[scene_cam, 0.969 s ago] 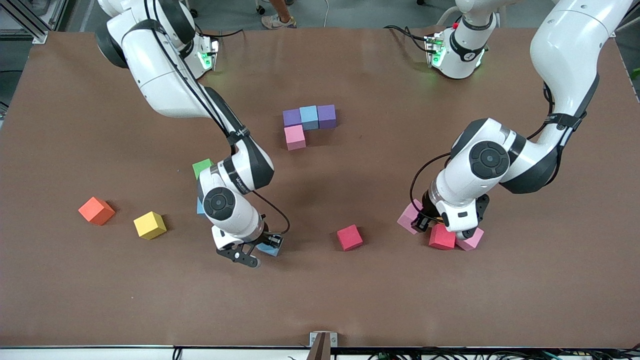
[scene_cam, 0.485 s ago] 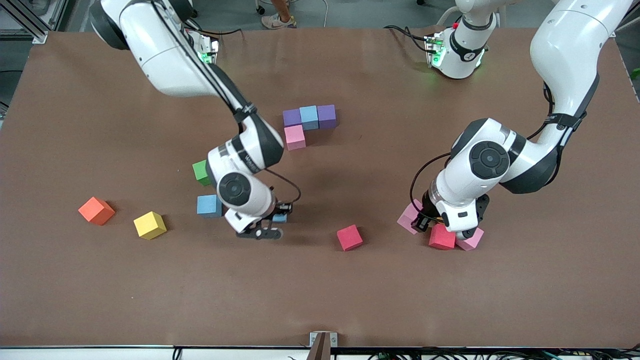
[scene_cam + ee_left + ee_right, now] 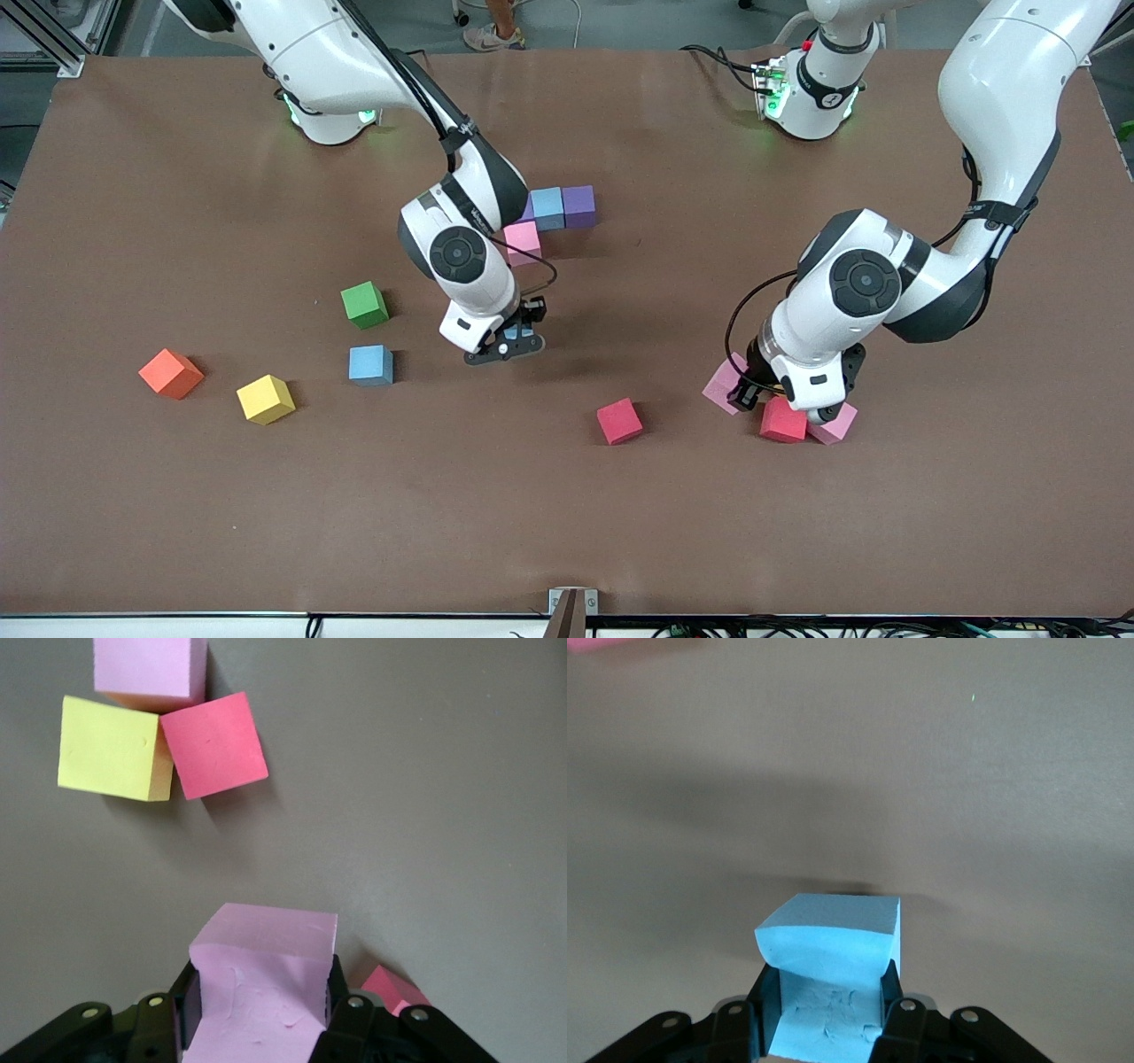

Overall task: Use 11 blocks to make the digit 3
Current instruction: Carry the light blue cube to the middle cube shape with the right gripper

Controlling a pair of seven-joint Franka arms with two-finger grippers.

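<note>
The right pincer (image 3: 507, 341) hangs over bare tabletop (image 3: 567, 514) a little nearer the front camera than the started figure, and it is pinching a light blue cube (image 3: 828, 979) between its fingers. The started figure is four touching cubes near the middle of the tabletop: a purple cube (mostly hidden by the right arm), a light blue block (image 3: 547, 208) and another purple block (image 3: 578, 206) in a row, with a pink block (image 3: 523, 242) touching the row on the side nearer the front camera.

The left pincer (image 3: 802, 409) is well above the tabletop toward the left arm's end, pinching a pink cube (image 3: 261, 988) (the wrist view shows the foam squeezed between the fingers). Crowded around it are a red cube (image 3: 783, 420), a pink cube (image 3: 834, 426) just beside it and a yellow cube (image 3: 725, 384) mostly hidden under the arm. The left wrist view shows the yellow cube (image 3: 113, 748), the red one (image 3: 214, 744) and the pink one (image 3: 149, 669) touching each other.

Loose on the tabletop lie a red block (image 3: 619, 421) near the middle, and toward the right arm's end a green block (image 3: 365, 304), a second light blue block (image 3: 370, 364), a yellow block (image 3: 265, 399) and an orange cube (image 3: 171, 373), each apart from the others.
</note>
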